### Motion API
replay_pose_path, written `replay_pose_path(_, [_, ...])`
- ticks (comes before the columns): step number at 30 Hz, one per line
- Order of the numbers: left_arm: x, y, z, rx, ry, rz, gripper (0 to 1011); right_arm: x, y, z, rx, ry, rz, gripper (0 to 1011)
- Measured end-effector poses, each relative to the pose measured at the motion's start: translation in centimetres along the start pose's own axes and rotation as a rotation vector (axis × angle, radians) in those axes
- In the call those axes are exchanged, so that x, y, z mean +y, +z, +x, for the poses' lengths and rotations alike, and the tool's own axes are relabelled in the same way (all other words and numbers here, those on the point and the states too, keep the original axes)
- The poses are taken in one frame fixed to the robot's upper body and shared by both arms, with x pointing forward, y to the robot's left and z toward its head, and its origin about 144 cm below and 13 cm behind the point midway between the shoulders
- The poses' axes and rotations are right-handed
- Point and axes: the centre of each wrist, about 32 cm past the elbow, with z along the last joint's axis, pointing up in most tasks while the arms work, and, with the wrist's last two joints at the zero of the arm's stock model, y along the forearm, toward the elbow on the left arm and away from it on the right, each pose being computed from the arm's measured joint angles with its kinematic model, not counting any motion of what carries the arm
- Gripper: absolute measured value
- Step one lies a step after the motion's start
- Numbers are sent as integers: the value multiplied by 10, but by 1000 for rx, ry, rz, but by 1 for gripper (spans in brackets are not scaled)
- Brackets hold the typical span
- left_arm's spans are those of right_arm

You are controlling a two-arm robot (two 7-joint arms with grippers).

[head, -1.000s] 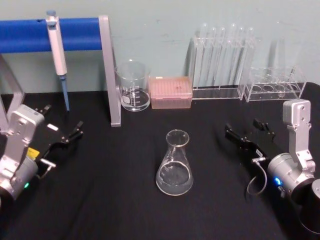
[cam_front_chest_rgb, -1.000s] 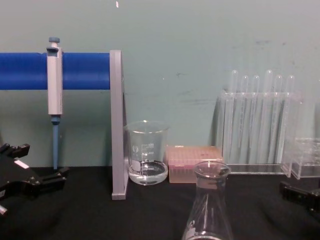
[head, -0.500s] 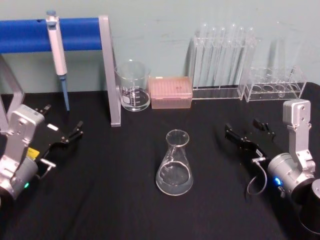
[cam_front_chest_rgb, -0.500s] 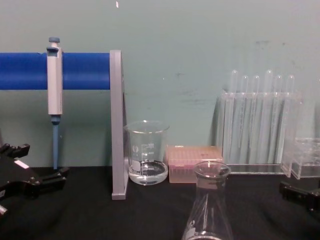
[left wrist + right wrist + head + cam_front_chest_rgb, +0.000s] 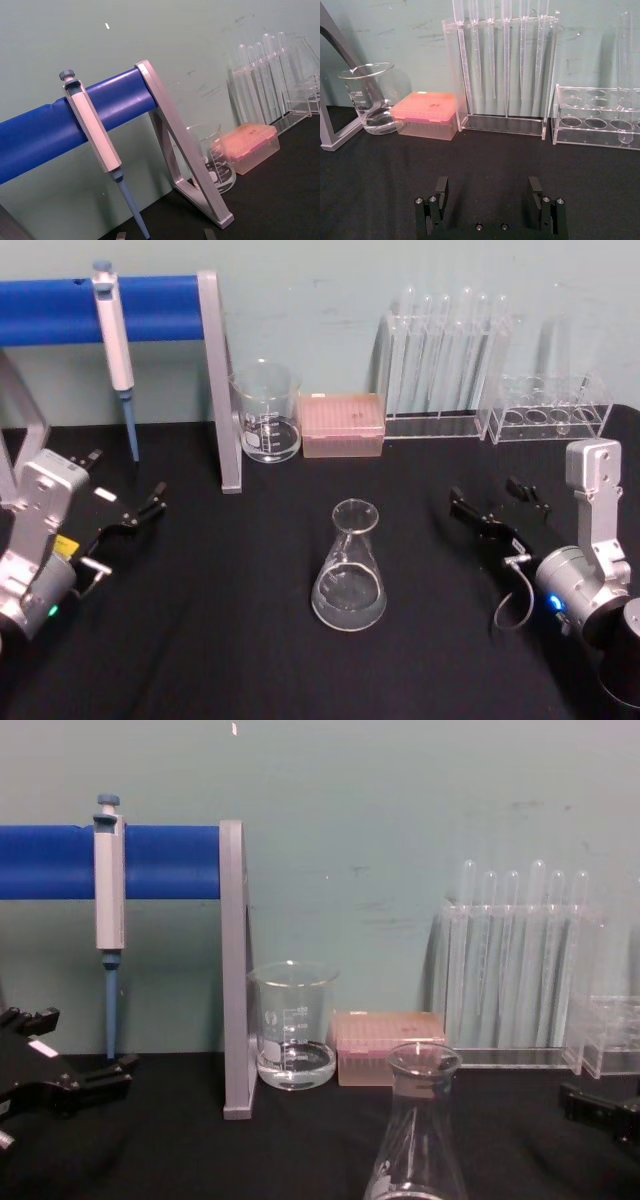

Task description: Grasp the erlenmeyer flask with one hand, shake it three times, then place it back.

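**Flask untouched, both grippers apart from it**

Flask stands upright at centre of the head view on the black table, nothing touching it. Right gripper sits at right of frame, well apart from the flask, jaws spread wide, empty. Left gripper sits at left of frame, jaws also apart, empty. Beaker stands at upper centre.

erlenmeyer flask base cut off, chest view btm edge

Right tool, jaws apart, faces beaker, pink box and tube racks.
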Motion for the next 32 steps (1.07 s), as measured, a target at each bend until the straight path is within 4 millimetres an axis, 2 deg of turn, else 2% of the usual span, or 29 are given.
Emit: replay_pose_path(32, [0,0,0,0,0,0,1001,0,0,0,0,0,0,1003])
